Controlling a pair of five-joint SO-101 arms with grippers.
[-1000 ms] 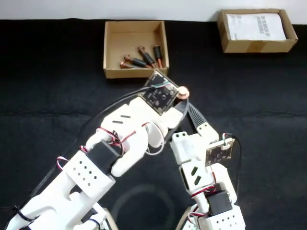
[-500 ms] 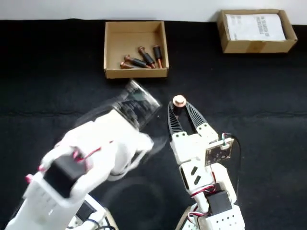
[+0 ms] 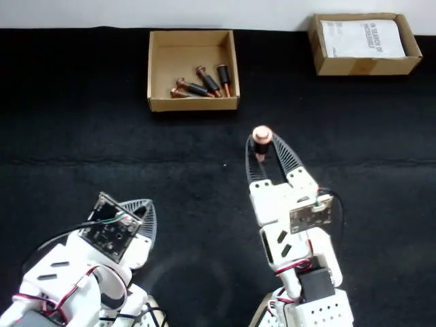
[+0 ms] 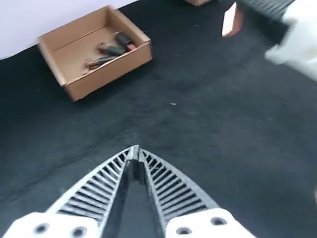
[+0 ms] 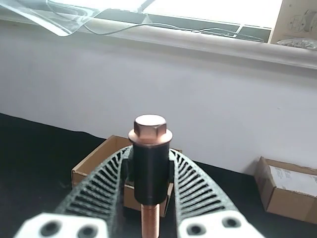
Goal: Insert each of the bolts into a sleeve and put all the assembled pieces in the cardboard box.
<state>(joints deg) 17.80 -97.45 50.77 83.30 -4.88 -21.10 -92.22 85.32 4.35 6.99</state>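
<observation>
While upright, blk sleeve (image 5: 148, 173) tight in right tool (image 3: 262, 142), copper hex-head bolt (image 5: 150, 130) w/ bare lower shank; left tool (image 4: 134, 151) together.

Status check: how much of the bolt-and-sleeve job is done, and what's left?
Done: several assembled pieces lie in the cardboard box. In hand: the right gripper is shut on a sleeve with a bolt seated in it, held upright short of the box. The left gripper is shut on nothing, apart from the box. Left, as far as I can see: carry this piece over the box and release it.
</observation>
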